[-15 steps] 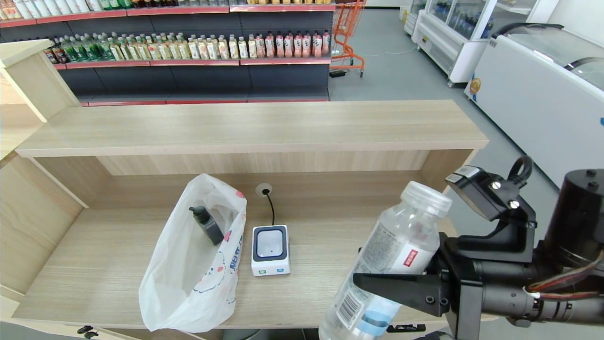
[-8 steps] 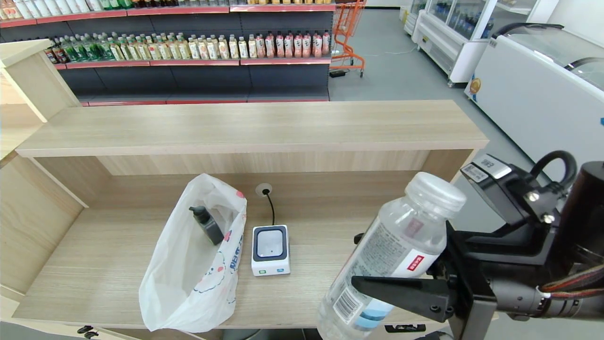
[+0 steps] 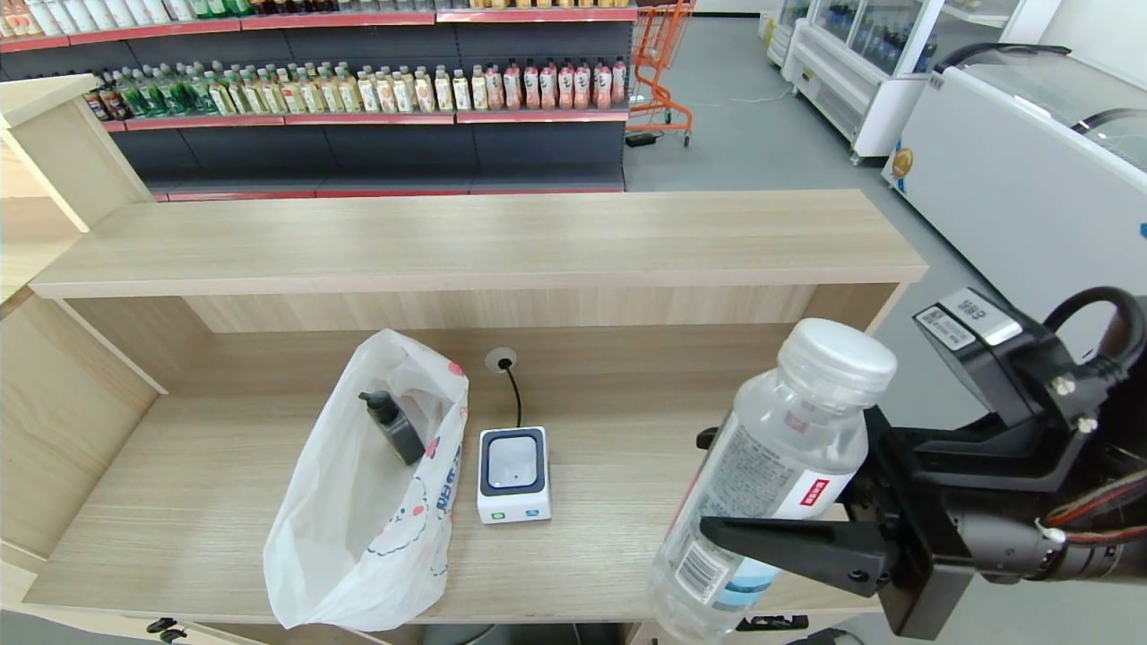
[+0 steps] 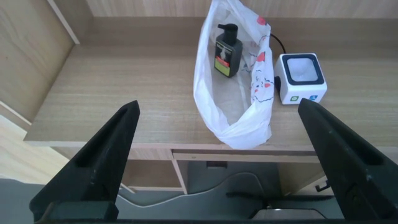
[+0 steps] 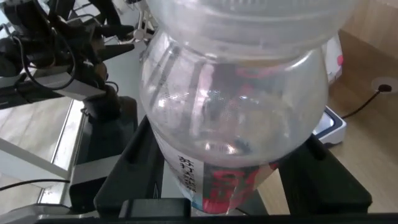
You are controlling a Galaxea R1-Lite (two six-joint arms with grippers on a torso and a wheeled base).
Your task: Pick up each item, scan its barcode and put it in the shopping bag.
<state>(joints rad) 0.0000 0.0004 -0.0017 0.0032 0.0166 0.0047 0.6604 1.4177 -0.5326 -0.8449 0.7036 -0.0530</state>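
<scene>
Bottle (image 3: 789, 421) tilted, clamped in right hand (image 3: 708, 484); cap uppermost.

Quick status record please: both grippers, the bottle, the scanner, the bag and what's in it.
right gripper: shut on water bottle, right of the scanner, apart from it
water bottle: clear, white cap, tilted, barcode near its lower end
scanner: on counter, just right of the bag, window facing up
shopping bag: white plastic, mouth open
in bag: dark pump bottle
left gripper: open, empty, facing the bag
</scene>
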